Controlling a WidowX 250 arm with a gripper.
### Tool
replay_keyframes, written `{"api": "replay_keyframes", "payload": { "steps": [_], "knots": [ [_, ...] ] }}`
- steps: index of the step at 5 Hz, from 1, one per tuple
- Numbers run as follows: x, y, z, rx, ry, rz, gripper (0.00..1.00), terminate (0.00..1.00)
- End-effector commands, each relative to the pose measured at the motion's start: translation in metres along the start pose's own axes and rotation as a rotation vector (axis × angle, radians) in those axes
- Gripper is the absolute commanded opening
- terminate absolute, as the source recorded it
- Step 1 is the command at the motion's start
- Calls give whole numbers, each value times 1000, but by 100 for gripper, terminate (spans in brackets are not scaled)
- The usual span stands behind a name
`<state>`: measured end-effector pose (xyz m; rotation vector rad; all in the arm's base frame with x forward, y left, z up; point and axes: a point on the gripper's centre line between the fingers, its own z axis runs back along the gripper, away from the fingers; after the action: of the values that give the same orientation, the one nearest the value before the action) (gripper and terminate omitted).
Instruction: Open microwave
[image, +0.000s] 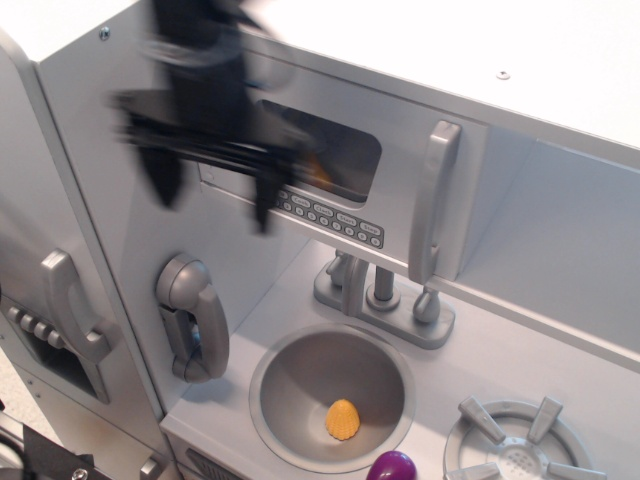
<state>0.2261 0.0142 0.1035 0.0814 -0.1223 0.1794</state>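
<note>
The microwave (400, 150) is a silver-grey compartment in the toy kitchen's upper middle. Its flat door is shut and has a dark rounded window (335, 150), a button row (335, 217) and a vertical grey bar handle (433, 200) at its right edge. My black gripper (215, 190) is blurred by motion. It hangs in front of the door's left part, its two fingers pointing down and spread apart, holding nothing. It is well left of the handle. It hides the window's left edge.
A grey telephone handset (193, 315) hangs on the wall below the gripper. A tall grey panel with a curved handle (70, 300) stands at far left. Below are a faucet (375, 290), a round sink (330, 395) with an orange item (343, 419), a burner (515, 450) and a purple object (392, 467).
</note>
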Motion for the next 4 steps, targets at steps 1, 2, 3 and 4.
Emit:
{"api": "replay_keyframes", "payload": {
  "steps": [1, 2, 3, 4],
  "knots": [
    [19, -64, 21, -89, -46, -67, 100, 0],
    [16, -85, 21, -105, -88, -139, 100, 0],
    [21, -96, 23, -141, -117, -166, 100, 0],
    [34, -97, 23, -119, -175, -112, 100, 0]
  ]
}}
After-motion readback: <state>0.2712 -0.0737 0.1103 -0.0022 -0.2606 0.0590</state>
